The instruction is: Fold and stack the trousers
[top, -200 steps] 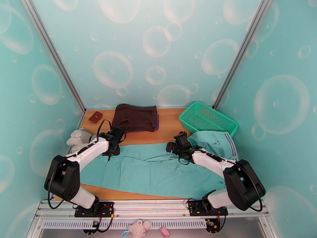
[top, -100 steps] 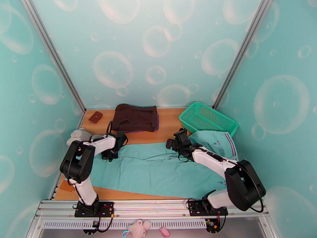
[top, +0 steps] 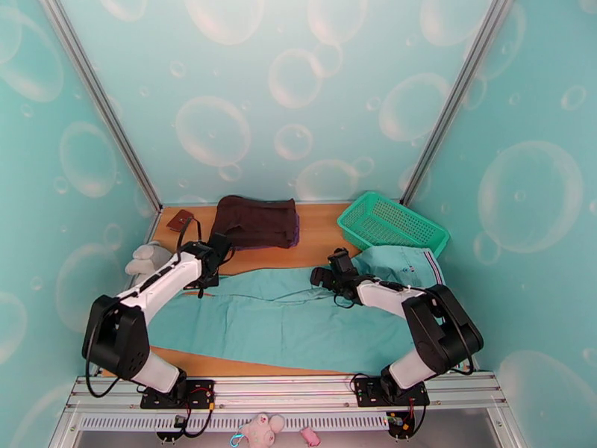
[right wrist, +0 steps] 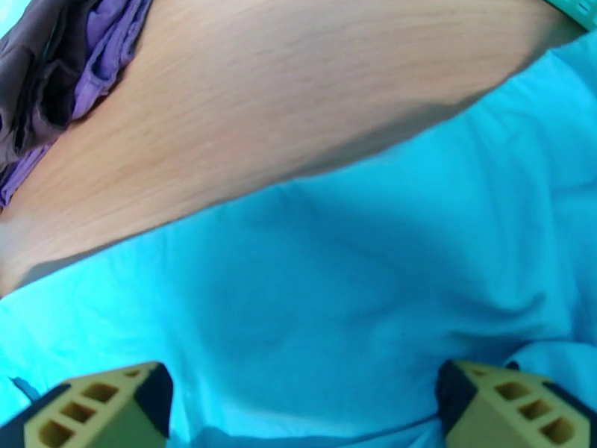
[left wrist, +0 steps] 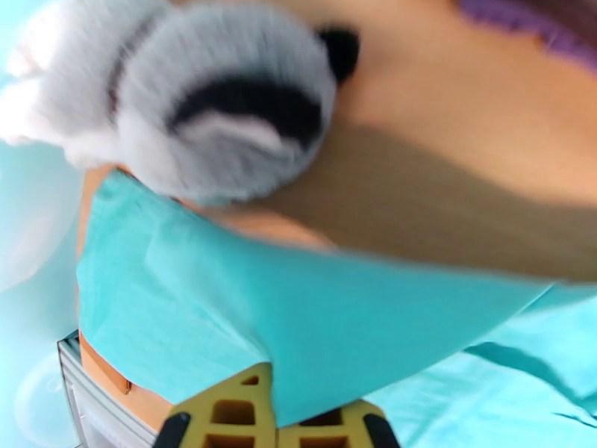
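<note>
Trousers: plain light teal, as you see.
Waistband: white with dark and red stripes, probably.
Folded garment: dark brown, purple edge.
Basket: green mesh.
Counter: pale wood grain.
Plush toy: grey-white, black patches.

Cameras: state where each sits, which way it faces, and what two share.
Top external: above and behind the left arm and right arm, both whole, looking down on the wooden table and long light teal cloth trousers.
Left wrist: on the left arm, facing over a lifted trousers edge to a grey and white plush toy; left gripper shut on the cloth.
Right wrist: on the right arm, facing trousers and table; right gripper open.
Shared: both wrist views hold the trousers.
</note>
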You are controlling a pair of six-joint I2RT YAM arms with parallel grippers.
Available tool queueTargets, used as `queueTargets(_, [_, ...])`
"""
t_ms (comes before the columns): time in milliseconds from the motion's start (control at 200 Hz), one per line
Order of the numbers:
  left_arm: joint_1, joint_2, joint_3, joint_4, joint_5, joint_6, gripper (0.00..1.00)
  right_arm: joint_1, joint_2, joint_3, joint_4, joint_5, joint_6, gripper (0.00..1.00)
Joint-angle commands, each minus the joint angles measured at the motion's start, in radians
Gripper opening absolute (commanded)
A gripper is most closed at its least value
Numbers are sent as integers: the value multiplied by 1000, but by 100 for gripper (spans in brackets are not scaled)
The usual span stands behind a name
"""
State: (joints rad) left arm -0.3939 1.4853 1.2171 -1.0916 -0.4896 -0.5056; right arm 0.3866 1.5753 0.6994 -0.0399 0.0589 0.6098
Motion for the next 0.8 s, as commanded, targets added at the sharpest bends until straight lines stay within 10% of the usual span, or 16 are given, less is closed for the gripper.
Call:
queueTargets(0, [2, -116, 47, 6, 144, 60, 0, -46, 9, -62, -24, -11, 22, 97])
queueTargets(355, [74, -240, -1, 25, 397, 40, 0, -146, -37, -88, -21, -58, -23, 97])
queueTargets(580, [-32, -284, -139, 115, 633, 9, 0, -37, -156, -49, -45, 43, -93, 98])
queueTargets(795, [-117, -362, -282, 591, 1013, -226, 1, -87, -84, -12, -47, 1, -98, 98])
